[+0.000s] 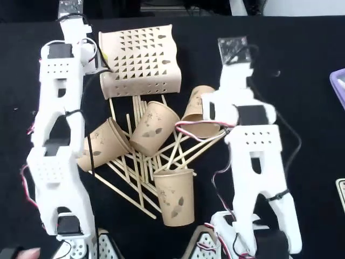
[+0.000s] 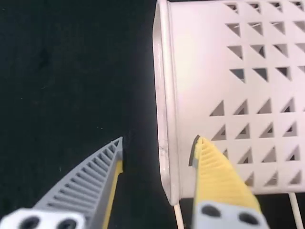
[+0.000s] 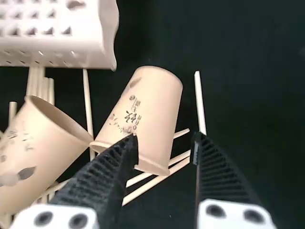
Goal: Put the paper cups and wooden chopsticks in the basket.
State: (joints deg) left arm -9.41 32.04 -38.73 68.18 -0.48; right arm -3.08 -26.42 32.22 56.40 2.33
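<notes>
Surface: a black surface (image 1: 302, 54) carries everything.
Basket: a beige plastic basket with triangle holes (image 1: 139, 59) lies on its side near the far edge, toward the far left corner.
Paper cups: four brown paper cups with leaf prints (image 1: 154, 128) are near the middle of the surface, just in front of the basket. One cup (image 1: 102, 143) lies toward the left edge. One cup (image 1: 197, 110) lies toward the right edge. One cup (image 1: 177, 197) is closest to the near edge.
Chopsticks: many thin, light wooden chopsticks (image 1: 137, 181) lie crossed in a pile under and between the cups. Some ends reach the basket.
Left gripper: the left gripper (image 2: 158, 143) is partly open and holds nothing. One finger is over the basket's wall and the other is over bare surface, with the basket's rim between them. I cannot tell if it touches the basket.
Right gripper: the right gripper (image 3: 164, 138) is open too, with nothing in it. It hangs just above the cup toward the right edge.
</notes>
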